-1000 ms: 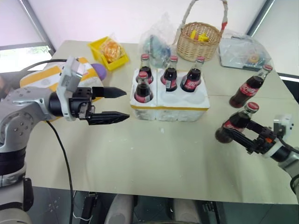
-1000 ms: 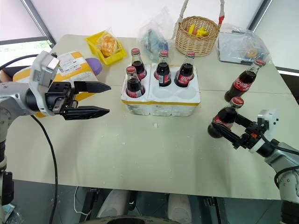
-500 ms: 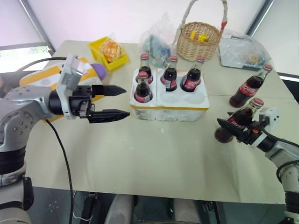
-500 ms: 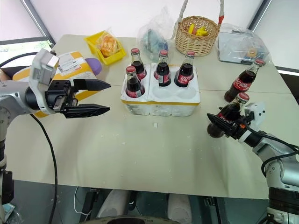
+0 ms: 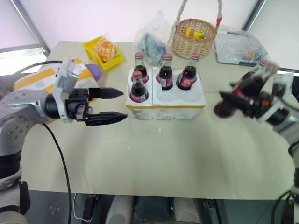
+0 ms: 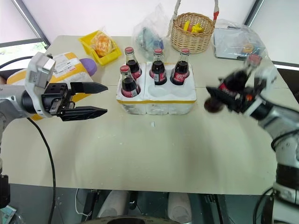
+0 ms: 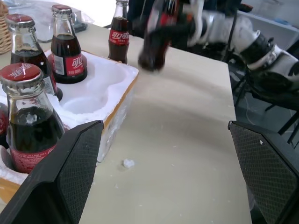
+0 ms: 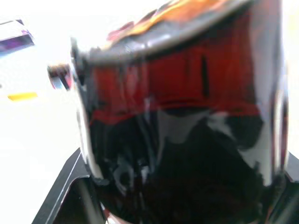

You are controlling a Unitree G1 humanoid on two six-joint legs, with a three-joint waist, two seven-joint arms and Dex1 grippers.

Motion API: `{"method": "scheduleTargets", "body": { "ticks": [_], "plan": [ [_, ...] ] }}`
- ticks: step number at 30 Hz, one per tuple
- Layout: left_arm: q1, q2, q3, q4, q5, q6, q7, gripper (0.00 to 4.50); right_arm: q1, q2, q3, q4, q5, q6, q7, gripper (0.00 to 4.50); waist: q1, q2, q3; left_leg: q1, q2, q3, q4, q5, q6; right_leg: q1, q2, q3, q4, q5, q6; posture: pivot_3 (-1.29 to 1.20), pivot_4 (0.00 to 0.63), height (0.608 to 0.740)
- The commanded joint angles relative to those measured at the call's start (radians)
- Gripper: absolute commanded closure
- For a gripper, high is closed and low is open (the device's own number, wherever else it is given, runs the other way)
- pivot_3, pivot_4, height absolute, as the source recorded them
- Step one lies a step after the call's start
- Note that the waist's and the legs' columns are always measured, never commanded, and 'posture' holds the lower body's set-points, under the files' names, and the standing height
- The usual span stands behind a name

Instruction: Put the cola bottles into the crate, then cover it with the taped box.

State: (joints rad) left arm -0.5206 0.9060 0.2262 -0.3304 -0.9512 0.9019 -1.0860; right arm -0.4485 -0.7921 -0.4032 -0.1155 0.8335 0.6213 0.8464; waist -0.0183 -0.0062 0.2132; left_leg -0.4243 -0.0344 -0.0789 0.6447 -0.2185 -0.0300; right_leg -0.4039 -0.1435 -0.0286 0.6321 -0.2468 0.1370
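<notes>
Lifted off the table [image 5: 154, 154] since a second before, the fifth cola bottle [image 5: 238, 95] rode tilted in the clamped right tool [image 5: 250, 100] beside the crate [image 5: 166, 100], two wells free, while the left tool [image 5: 114, 105] gaped idle.

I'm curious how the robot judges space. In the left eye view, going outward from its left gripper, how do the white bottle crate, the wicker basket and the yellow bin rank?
From the left gripper:
1. Crate, just beyond the fingertips.
2. Yellow bin, far side, behind the gripper.
3. Wicker basket, far edge, past the crate.
</notes>
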Motion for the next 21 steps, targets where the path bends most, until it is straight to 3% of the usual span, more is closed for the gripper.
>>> {"method": "scheduleTargets", "body": {
  "ticks": [1, 5, 11, 21],
  "plan": [
    [0.015, 0.006, 0.053, -0.045, -0.024, -0.015, 0.027, 0.0, -0.18, 0.004, 0.043, 0.001, 0.054, 0.021, 0.032, 1.61, 0.002, 0.0, 0.0, -0.001, 0.0, -0.001, -0.001, 0.0, 0.0, -0.001, 0.001, 0.0, 0.0, 0.0, 0.0, 0.0, 0.15, 0.737],
    [0.038, 0.003, 0.072, -0.072, -0.039, -0.014, 0.057, 0.0, -0.289, 0.053, 0.161, 0.063, -0.02, -0.015, 0.096, 1.61, 0.006, -0.001, 0.0, -0.002, 0.006, -0.001, -0.001, 0.0, 0.0, -0.002, 0.007, 0.0, -0.002, 0.001, -0.002, 0.0, 0.15, 0.737],
    [0.105, 0.007, 0.129, -0.142, -0.076, -0.009, 0.114, 0.0, -0.417, 0.219, 0.345, 0.201, -0.187, -0.132, 0.121, 1.61, -0.001, -0.001, 0.0, -0.003, 0.007, 0.0, -0.001, 0.0, 0.0, -0.004, 0.009, 0.001, -0.001, 0.003, -0.004, 0.0, 0.15, 0.737],
    [0.175, 0.017, 0.192, -0.216, -0.155, 0.002, 0.21, 0.0, -0.501, 0.354, 0.409, 0.38, -0.311, -0.218, 0.153, 1.61, 0.002, 0.0, 0.0, -0.002, 0.009, 0.0, -0.001, 0.001, -0.001, -0.005, 0.012, 0.001, 0.0, 0.004, -0.006, 0.0, 0.15, 0.737]
  ]
}}
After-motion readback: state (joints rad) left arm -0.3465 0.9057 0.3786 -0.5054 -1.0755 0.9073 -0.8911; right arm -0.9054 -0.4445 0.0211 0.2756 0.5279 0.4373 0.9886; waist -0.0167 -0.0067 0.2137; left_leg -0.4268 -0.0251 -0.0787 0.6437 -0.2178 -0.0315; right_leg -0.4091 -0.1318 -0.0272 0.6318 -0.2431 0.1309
